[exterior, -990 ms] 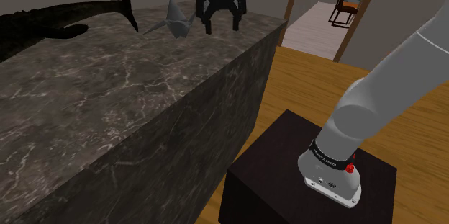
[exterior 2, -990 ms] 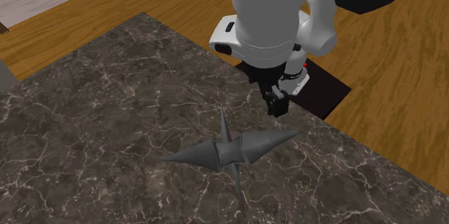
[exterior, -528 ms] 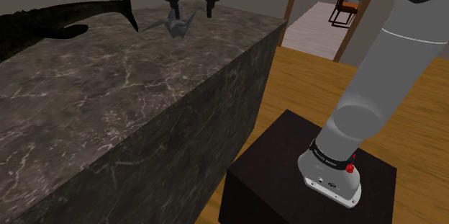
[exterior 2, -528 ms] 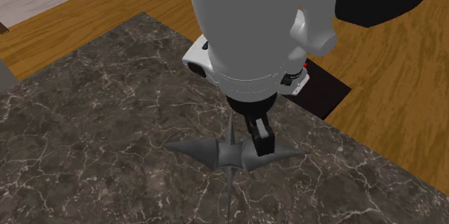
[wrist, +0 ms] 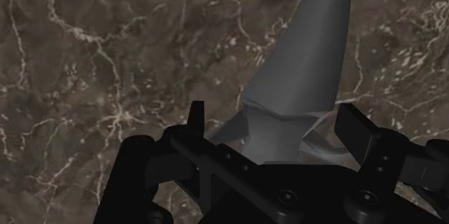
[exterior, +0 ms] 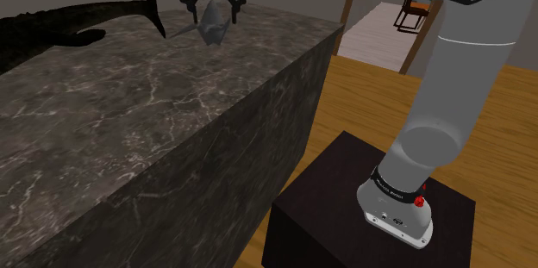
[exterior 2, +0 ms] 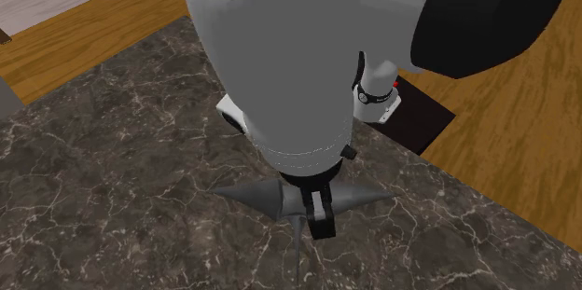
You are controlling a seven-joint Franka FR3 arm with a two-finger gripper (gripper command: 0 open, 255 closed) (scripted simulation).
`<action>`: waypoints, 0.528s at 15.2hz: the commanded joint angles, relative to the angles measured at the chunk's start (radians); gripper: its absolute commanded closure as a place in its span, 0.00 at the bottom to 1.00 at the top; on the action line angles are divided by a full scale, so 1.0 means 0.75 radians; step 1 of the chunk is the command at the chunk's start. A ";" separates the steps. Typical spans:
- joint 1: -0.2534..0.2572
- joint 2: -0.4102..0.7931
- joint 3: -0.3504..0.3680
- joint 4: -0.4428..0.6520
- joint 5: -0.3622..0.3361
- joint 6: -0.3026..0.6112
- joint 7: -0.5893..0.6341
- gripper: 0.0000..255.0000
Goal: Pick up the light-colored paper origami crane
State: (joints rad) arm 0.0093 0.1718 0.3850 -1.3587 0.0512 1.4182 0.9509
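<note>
One grey folded origami crane sits at the far end of the dark marbled counter; your black hand straddles it, fingers spread.

In the second exterior view the arm hides the middle of the crane from you; only tips at 3, 6 and 9 o'clock show. The wrist view's edge cuts its wing.

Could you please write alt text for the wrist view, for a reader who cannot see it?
The open black gripper hangs over a grey origami crane, whose body lies between the two fingers, not yet clasped. The crane rests on a dark veined stone countertop, with one long pointed part stretching away from the gripper.
</note>
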 commanded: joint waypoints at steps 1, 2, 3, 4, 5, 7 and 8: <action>-0.003 -0.012 -0.001 -0.049 0.004 0.038 -0.004 0.00; -0.005 -0.018 -0.002 -0.075 0.006 0.058 -0.008 0.00; -0.006 -0.022 -0.002 -0.090 0.007 0.070 -0.009 0.00; -0.006 -0.022 -0.002 -0.090 0.007 0.070 -0.010 0.00; -0.006 -0.024 -0.002 -0.093 0.008 0.070 -0.009 1.00; -0.006 -0.022 -0.002 -0.093 0.007 0.072 -0.009 1.00; -0.006 -0.022 -0.002 -0.092 0.007 0.071 -0.009 1.00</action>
State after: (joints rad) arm 0.0049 0.1541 0.3835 -1.4259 0.0569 1.4705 0.9440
